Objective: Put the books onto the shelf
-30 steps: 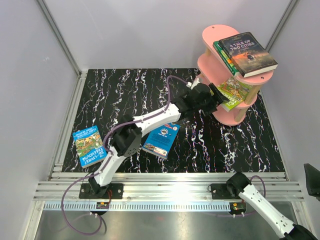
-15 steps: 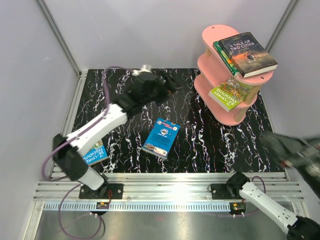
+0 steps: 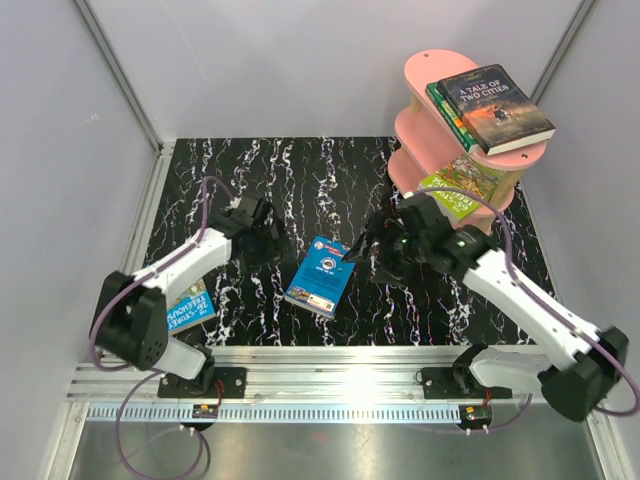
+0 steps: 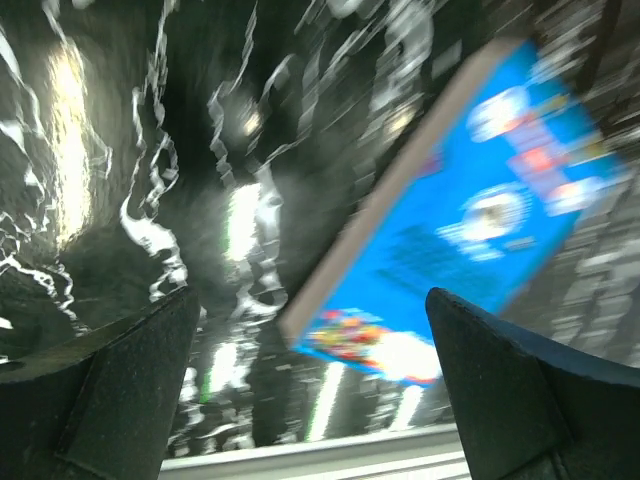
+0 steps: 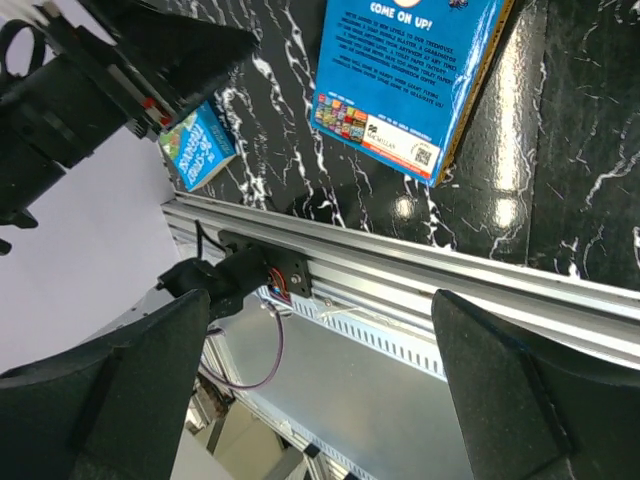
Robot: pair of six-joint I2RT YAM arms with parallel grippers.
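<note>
The pink shelf (image 3: 425,75) stands at the back right. The dark "A Tale of Two Cities" book (image 3: 495,105) lies on its top tier over a green book (image 3: 441,102), and a green-yellow Treehouse book (image 3: 460,185) rests on the middle tier. A bright blue book (image 3: 322,275) (image 4: 470,220) (image 5: 410,70) lies flat mid-table. Another blue Treehouse book (image 3: 186,305) (image 5: 200,145) lies front left, partly under the left arm. My left gripper (image 3: 268,243) (image 4: 310,400) is open, just left of the middle book. My right gripper (image 3: 368,250) (image 5: 320,380) is open, just right of it.
The black marbled mat (image 3: 330,180) covers the table. An aluminium rail (image 3: 330,365) (image 5: 480,290) runs along the near edge. Grey walls close in the left, back and right sides. The left wrist view is motion-blurred.
The left arm left the shelf, swung across the back and came down left of the middle blue book, jaws fully spread. The right arm swung in from the right edge to that book's right side.
</note>
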